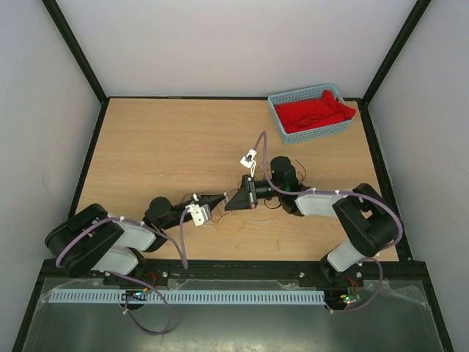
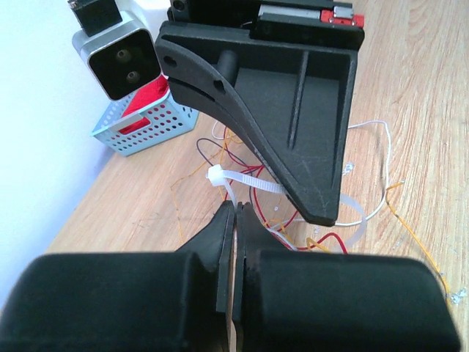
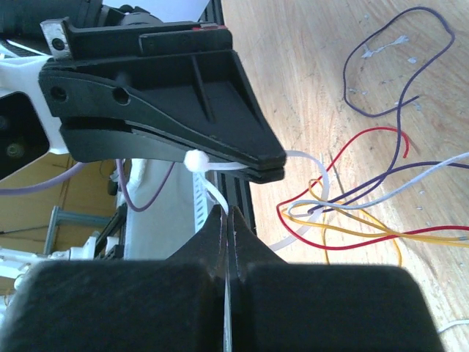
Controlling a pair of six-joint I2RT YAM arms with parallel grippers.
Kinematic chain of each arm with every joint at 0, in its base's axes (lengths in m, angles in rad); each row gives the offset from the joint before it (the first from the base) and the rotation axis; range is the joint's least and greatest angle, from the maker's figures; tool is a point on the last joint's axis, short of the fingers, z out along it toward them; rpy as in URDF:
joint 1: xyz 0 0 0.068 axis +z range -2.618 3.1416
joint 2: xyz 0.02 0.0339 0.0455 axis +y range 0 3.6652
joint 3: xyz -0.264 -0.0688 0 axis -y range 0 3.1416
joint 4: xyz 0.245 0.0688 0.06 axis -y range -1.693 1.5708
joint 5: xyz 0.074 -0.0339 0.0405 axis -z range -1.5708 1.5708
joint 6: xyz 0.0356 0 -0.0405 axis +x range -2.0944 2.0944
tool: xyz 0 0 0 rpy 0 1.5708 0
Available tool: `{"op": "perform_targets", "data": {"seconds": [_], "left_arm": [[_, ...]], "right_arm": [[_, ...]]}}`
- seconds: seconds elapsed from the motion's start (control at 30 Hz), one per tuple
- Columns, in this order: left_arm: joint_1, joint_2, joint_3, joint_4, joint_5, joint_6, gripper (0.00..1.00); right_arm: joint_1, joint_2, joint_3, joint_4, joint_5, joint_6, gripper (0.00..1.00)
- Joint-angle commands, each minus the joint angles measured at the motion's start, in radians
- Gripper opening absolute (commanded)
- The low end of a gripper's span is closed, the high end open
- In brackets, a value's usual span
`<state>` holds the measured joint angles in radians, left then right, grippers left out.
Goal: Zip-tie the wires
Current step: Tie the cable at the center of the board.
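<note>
As you look down from above, the wooden table [image 1: 146,147] fills the middle of the view. Your left arm [image 1: 95,238] reaches in from 7 o'clock and your right arm [image 1: 352,216] from 5 o'clock, and they meet nose to nose just below the table's middle. At 1 o'clock sits a pale blue basket [image 1: 277,117] holding a crumpled red cloth [image 1: 311,111]. Your left gripper [image 2: 235,209] has its fingers pressed together on the white zip tie [image 3: 195,160]; seen from your right wrist, its tips pinch the strap right beside the tie's small square head. Your right gripper [image 3: 226,216] is likewise closed tight on the same tie, nipping the strap where it comes down from the head. The wires [image 3: 333,208] lie loose on the wood just beside the two grippers, on both sides of where they meet in the overhead view. They are very thin, long strands in red, orange-yellow, dark purple and a pale whitish colour, curling over one another in open loops rather than lying straight, with one purple strand arching away on its own. Past the head the tie's strap bends round into a loop at the near end of the tangle, where several strands cross; you cannot tell for certain which of them run inside it. A small red plate [image 2: 341,15] on your right gripper's body carries pale marks too small to read.
</note>
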<state>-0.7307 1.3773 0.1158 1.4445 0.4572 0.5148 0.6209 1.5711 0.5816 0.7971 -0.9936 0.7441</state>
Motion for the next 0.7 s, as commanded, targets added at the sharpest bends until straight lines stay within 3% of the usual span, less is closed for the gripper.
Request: {"op": "perform_targets", "data": {"seconds": [0.0,0.23,0.67], "left_arm": [[-0.024,0.008,-0.007,0.037,-0.021,0.064,0.00],[-0.056,0.027,-0.004,0.036,-0.079,0.116,0.00],[-0.061,0.000,-0.013,0.036,-0.109,0.129,0.00]], "right_arm": [[-0.006,-0.046,0.045,-0.080,-0.047,-0.038,0.00],[-0.006,-0.061,0.066,-0.175,-0.080,-0.087,0.00],[-0.017,-0.070,0.025,-0.165,-0.078,-0.056,0.00]]}}
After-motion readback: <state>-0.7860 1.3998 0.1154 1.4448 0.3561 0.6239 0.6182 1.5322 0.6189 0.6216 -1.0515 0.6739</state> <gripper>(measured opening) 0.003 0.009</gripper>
